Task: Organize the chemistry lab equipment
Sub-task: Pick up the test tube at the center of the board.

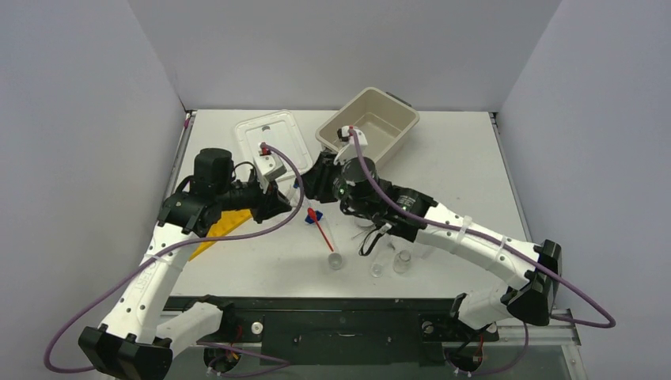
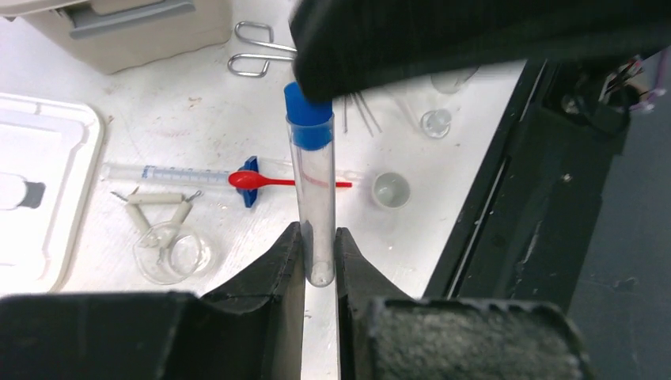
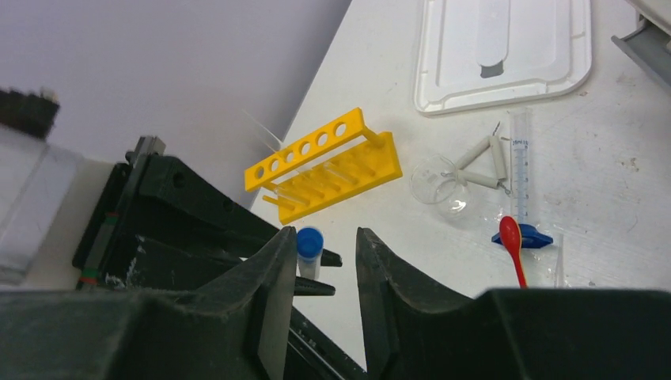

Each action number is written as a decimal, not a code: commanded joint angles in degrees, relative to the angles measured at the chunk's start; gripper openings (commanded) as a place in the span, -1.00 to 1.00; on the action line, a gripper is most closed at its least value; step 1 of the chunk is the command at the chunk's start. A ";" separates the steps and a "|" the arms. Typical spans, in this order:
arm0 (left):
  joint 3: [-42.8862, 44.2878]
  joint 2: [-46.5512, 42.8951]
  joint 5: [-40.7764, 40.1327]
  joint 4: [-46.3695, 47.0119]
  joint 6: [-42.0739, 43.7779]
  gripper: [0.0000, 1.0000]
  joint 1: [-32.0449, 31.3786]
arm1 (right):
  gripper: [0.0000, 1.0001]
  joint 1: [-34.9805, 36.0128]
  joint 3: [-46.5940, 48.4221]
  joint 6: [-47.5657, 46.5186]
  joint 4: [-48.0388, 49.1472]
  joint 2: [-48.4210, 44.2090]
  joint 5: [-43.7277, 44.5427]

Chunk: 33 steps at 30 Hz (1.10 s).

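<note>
One test tube (image 2: 313, 206) is clamped at its base between the left fingers (image 2: 278, 265). The right fingers (image 3: 265, 273) sit narrowly parted around its blue cap (image 3: 309, 240), with a gap showing.

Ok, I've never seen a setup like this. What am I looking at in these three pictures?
Two robot arms bolted to a table, each ending in a two-finger gripper. The wide picture looks down from above; the other two come from cameras on the wrists. On the table: a yellow rack, red spatula, glass dish, vials, white lid and beige tub. The left gripper is shut on a blue-capped tube near its bottom. The right gripper stands open around the cap, likely a handover.
</note>
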 commanded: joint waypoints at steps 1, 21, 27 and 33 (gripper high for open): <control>2.45 -1.35 -2.85 -6.21 9.04 -1.00 0.33 | -0.37 -9.07 5.87 1.06 -8.75 0.24 -19.41; 1.80 -1.64 -6.32 -9.89 13.98 -1.00 -0.51 | -0.17 -10.69 18.64 -1.42 -19.49 11.69 -38.90; 0.95 -1.95 -7.82 -9.84 14.22 -1.00 -0.85 | -0.17 -10.01 18.75 -0.21 -18.16 13.13 -39.81; -0.06 -2.43 -8.31 -10.16 15.03 -1.00 -0.90 | -0.16 -11.26 17.59 0.12 -17.42 11.57 -39.31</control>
